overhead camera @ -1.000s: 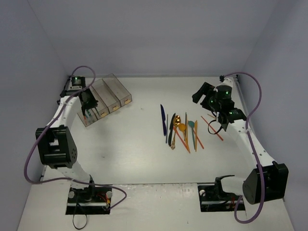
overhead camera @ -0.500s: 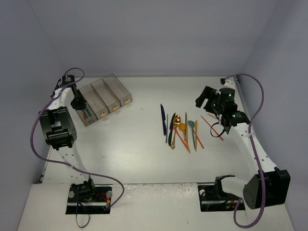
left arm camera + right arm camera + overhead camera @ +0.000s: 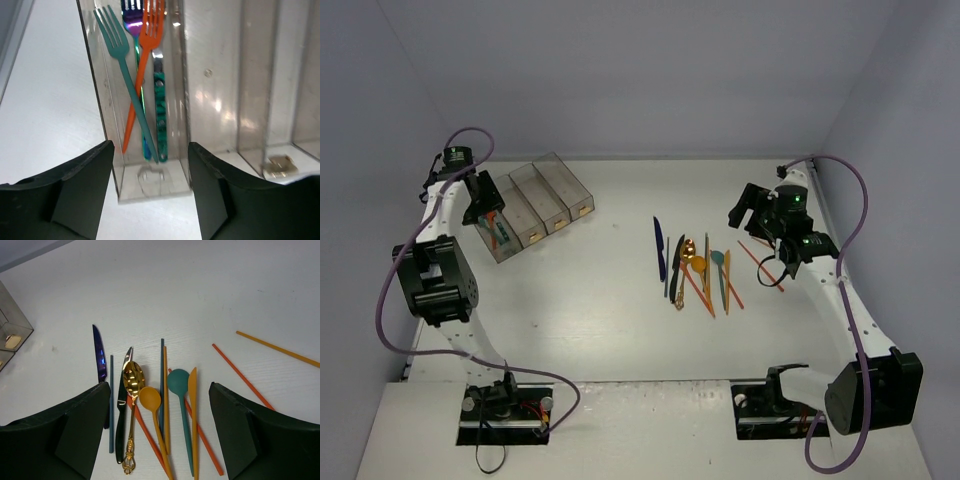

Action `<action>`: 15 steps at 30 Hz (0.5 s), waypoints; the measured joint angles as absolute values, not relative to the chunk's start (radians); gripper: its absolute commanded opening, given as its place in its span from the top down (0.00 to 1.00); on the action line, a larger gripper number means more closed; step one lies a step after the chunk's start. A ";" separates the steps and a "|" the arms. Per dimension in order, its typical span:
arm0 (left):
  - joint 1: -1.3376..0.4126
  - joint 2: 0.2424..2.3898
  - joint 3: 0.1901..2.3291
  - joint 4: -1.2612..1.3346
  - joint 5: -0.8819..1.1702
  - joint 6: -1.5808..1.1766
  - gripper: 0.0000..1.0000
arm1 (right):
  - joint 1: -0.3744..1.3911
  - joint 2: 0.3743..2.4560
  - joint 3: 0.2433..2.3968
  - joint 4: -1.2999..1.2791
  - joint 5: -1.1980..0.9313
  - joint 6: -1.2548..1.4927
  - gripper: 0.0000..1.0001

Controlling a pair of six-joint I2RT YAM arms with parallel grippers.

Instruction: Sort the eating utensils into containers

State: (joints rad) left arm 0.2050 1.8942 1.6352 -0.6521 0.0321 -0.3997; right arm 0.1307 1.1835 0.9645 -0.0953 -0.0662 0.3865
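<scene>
In the left wrist view my left gripper (image 3: 150, 200) stands open above the near end of the leftmost container (image 3: 152, 182), nothing between its fingers. Inside that bin lie a teal fork (image 3: 131, 85), an orange fork (image 3: 142, 60), an iridescent fork (image 3: 132, 17) and a green patterned handle (image 3: 159, 115). My right gripper (image 3: 160, 435) is open above the loose utensils on the table: a gold spoon (image 3: 133, 380), an orange spoon (image 3: 150, 399), a teal spoon (image 3: 178, 382), an orange knife (image 3: 193, 410), a black knife (image 3: 121, 405) and an iridescent blue knife (image 3: 100, 357).
The row of containers (image 3: 548, 197) sits at the table's far left; the utensil pile (image 3: 695, 265) lies right of centre. A thin orange stick (image 3: 242, 375) and a yellow one (image 3: 277, 349) lie to the pile's right. Grey walls close in on three sides.
My left gripper was shut and has opened over the leftmost bin, its arm drawn back to the left. The right arm shifted slightly and stays open.
</scene>
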 measured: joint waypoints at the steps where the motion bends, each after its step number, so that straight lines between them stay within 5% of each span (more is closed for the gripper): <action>1: 0.186 1.855 1.620 -0.653 0.026 -0.399 0.41 | 0.131 1.184 0.964 -0.098 -0.066 0.383 0.24; 15: -0.270 1.435 1.371 -0.642 0.035 -0.394 0.40 | 0.118 1.271 0.878 -0.154 0.007 0.397 0.30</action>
State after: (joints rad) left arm -0.2704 1.4352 1.3712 -0.6419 0.0349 -0.3939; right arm 0.1180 1.2713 0.8777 -0.1542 0.0073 0.3965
